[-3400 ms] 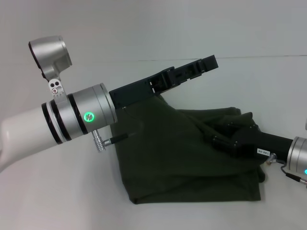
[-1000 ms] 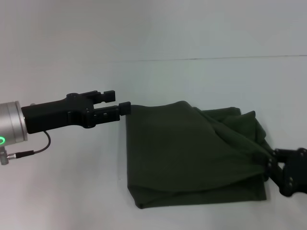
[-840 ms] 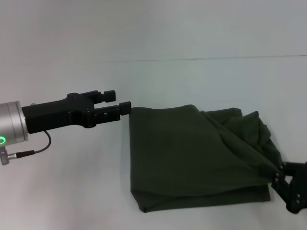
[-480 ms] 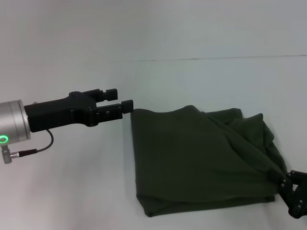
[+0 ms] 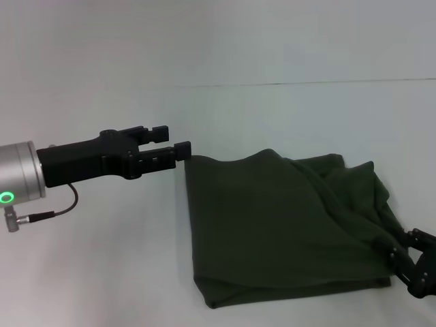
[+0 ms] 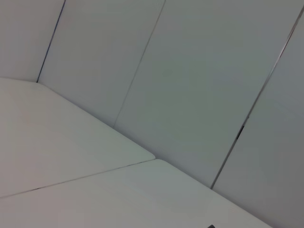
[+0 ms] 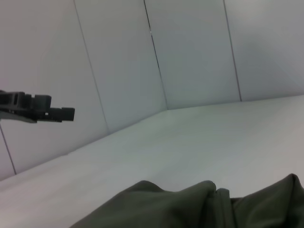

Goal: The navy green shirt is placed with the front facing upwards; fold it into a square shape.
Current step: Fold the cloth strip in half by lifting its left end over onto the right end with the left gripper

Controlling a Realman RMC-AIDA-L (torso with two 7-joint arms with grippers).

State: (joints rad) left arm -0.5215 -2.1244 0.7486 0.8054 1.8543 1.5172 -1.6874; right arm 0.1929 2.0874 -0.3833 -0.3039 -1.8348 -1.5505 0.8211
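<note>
A white table [image 5: 102, 272] meets pale panelled walls [image 6: 190, 71]. The shirt [image 5: 279, 225], folded, lies right of centre. The left gripper [image 5: 174, 141], fingers slightly spread, hovers just beside its far-left corner; the right gripper [image 5: 402, 255] pinches its near-right edge.

Shirt [image 5: 272, 225]: plain dark olive green, no print showing. Table [image 5: 102, 272]: plain white, crossed far off by a thin dark seam. Left gripper [image 5: 178, 146]: black, on a silver wrist bearing a lit green ring. Right gripper [image 5: 415, 262]: black, near right. Wall [image 7: 190, 52]: pale grey panels with dark joints.
</note>
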